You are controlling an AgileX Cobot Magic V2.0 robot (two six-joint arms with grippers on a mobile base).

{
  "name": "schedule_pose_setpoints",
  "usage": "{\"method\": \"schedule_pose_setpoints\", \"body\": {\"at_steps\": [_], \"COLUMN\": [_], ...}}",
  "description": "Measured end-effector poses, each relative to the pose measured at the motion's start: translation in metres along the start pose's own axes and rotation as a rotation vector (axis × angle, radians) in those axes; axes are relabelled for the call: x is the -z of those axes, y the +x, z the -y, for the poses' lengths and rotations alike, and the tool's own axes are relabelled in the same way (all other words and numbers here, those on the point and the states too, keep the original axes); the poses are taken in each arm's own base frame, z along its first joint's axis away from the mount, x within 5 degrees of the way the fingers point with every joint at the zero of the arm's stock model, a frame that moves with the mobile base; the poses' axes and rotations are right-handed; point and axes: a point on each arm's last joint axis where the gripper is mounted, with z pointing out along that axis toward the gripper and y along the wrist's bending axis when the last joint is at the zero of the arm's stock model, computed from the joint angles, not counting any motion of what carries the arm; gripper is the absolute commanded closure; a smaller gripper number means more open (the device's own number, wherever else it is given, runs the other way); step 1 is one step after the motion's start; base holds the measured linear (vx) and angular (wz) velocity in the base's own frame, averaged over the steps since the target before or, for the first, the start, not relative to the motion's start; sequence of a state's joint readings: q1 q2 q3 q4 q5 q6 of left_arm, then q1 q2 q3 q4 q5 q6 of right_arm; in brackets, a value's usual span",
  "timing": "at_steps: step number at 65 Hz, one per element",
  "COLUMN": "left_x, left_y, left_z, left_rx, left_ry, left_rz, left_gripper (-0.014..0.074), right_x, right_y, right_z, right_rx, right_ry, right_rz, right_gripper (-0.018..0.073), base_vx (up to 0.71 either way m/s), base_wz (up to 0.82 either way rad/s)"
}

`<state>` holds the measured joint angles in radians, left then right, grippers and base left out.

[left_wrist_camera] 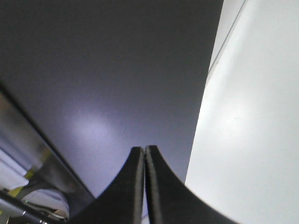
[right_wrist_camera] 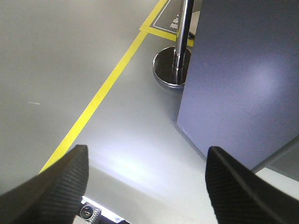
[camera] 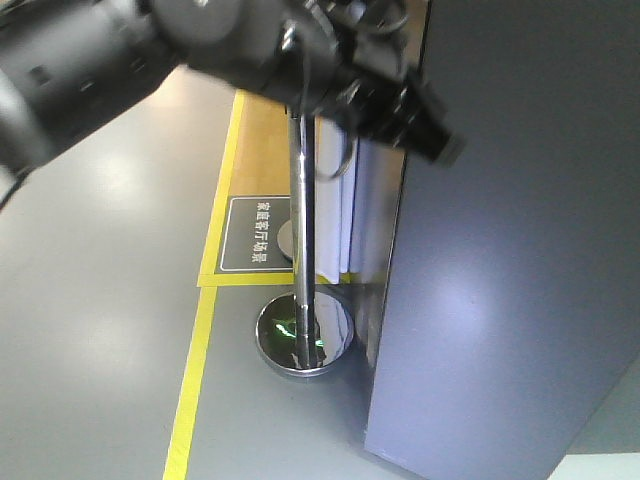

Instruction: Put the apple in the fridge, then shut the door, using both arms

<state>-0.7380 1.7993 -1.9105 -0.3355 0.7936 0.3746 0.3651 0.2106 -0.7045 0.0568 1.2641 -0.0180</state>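
Observation:
The door (camera: pixel 510 250) shows its dark grey flat outside and fills the right half of the front view. My left arm (camera: pixel 150 45) reaches across the top, and my left gripper (camera: pixel 443 148) is at the panel's upper left edge. In the left wrist view the left gripper (left_wrist_camera: pixel 144 149) is shut and empty, tips close against the dark grey panel (left_wrist_camera: pixel 117 70), with a white surface (left_wrist_camera: pixel 252 140) to its right. My right gripper (right_wrist_camera: pixel 147 156) is wide open and empty, high over the floor beside the fridge's dark grey outside (right_wrist_camera: pixel 243 79). The apple is out of view.
A chrome stanchion post (camera: pixel 303 220) on a round base (camera: pixel 303 335) stands just left of the panel; it also shows in the right wrist view (right_wrist_camera: pixel 170 70). Yellow floor tape (camera: pixel 190 390) and a dark floor sign (camera: pixel 255 233) lie on the grey floor. A white strip (camera: pixel 350 210) shows behind the panel's edge.

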Motion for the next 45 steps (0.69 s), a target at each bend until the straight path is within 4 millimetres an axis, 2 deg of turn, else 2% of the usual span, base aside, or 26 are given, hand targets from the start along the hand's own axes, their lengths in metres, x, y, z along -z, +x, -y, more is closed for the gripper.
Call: {"method": "schedule_pose_setpoints", "body": {"at_steps": [6, 13, 26, 35, 45], "left_x": [0.013, 0.030, 0.083, 0.113, 0.136], "left_y": [0.017, 0.046, 0.089, 0.121, 0.150], "left_z": [0.002, 0.004, 0.020, 0.031, 0.041], "left_rx": [0.014, 0.036, 0.045, 0.046, 0.047], "left_ry": [-0.034, -0.072, -0.120, -0.127, -0.127], "left_rz": [0.019, 0.026, 0.096, 0.103, 0.103], "left_gripper": [0.0602, 0.0602, 0.0602, 0.0602, 0.0602], "right_x": [0.000, 0.000, 0.000, 0.000, 0.000], "right_y": [0.000, 0.000, -0.002, -0.005, -0.005], "right_z": [0.000, 0.000, 0.000, 0.000, 0.000], "right_rx": [0.000, -0.001, -0.001, -0.001, -0.001], "right_ry": [0.000, -0.002, -0.002, -0.001, -0.001], "right_rz": [0.001, 0.001, 0.020, 0.052, 0.060], "right_gripper": [0.0062, 0.0062, 0.0062, 0.0062, 0.0062], "base_vx": [0.00, 0.00, 0.00, 0.00, 0.00], "base_wz": [0.00, 0.00, 0.00, 0.00, 0.00]}}
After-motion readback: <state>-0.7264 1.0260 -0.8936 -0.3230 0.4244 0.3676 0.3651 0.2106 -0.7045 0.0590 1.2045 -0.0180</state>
